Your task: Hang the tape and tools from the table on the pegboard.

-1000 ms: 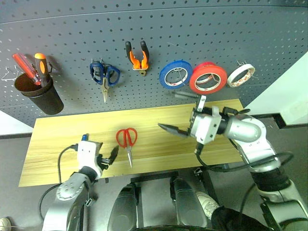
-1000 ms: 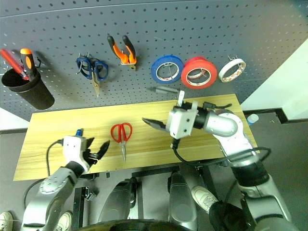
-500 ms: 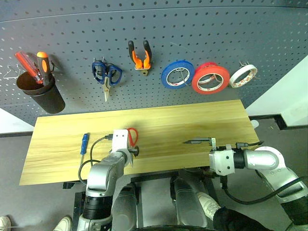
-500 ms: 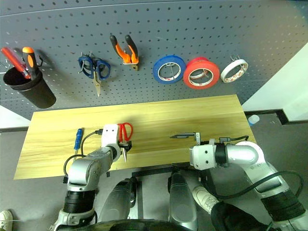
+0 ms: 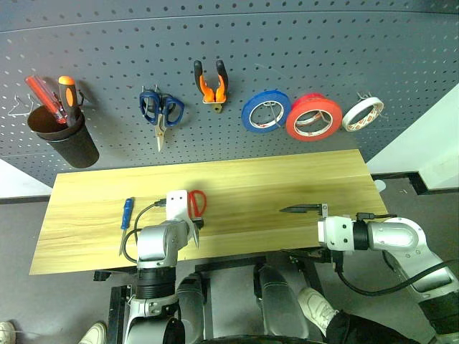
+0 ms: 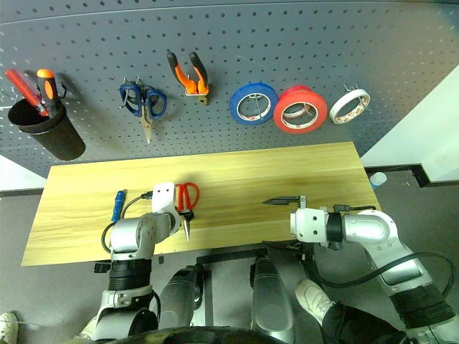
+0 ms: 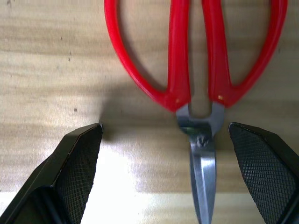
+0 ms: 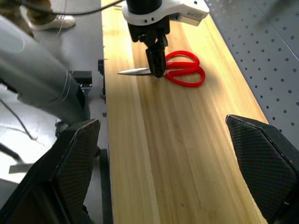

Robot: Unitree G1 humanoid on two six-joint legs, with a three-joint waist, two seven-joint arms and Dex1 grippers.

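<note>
I am holding my left gripper (image 7: 187, 140) just above the red-handled scissors (image 6: 186, 198), pointing down at them. Its two fingers (image 7: 77, 161) are standing wide apart, one on each side of the pivot where the handles meet the blade, and they are not grasping anything. The scissors are lying flat on the table (image 5: 287, 179), near its front edge, with the blade pointing toward me.

My right gripper (image 6: 283, 201) is hanging over the front right part of the table, turned toward my left. Its fingers are also spread wide and are holding nothing.

The blue-handled screwdriver (image 5: 127, 214) is lying on the table, just to the left of my left arm.

On the pegboard (image 5: 287, 64) the pliers (image 5: 210, 82) are hanging from a hook, and the red-orange tape ring (image 5: 313, 117) is hanging between the blue roll (image 5: 265, 111) and the thin roll with white inside (image 5: 361, 113).
</note>
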